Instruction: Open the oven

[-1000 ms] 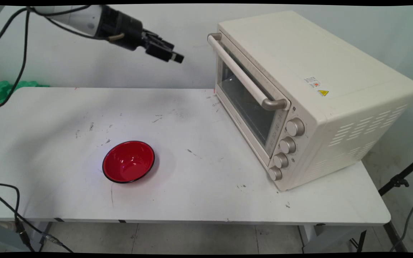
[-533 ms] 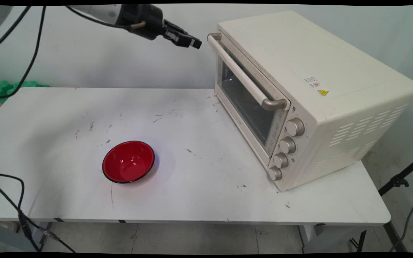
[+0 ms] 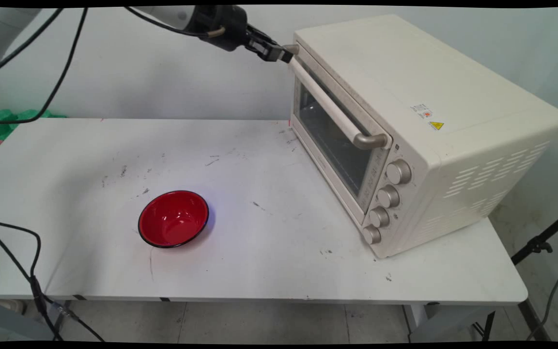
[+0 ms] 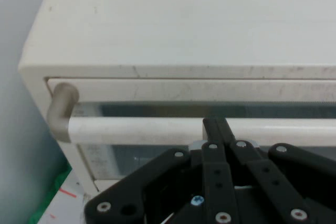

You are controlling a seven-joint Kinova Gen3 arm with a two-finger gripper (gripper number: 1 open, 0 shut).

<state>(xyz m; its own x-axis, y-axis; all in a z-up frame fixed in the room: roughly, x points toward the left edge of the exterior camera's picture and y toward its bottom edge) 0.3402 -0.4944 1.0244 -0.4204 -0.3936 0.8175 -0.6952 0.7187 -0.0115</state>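
Looking down the table from my near side, I've got the red bowl first, black-rimmed, sitting upright on the white table, well to the left of the oven and apart from everything else. Scuff marks dot the tabletop around it. Further back and to the right stands the cream toaster oven, angled so its glass door faces left, door shut, with four knobs stacked down its near front corner. Its long door handle runs along the top of the door.

Up at the far end of that handle is my gripper, coming in from the upper left with black cables trailing off the arm. On the hand view, the gripper has its two fingers pressed together, tips right against the handle bar, gripping nothing between them. The handle's rounded end bracket sits off to the left there, with the oven's flat top beyond.
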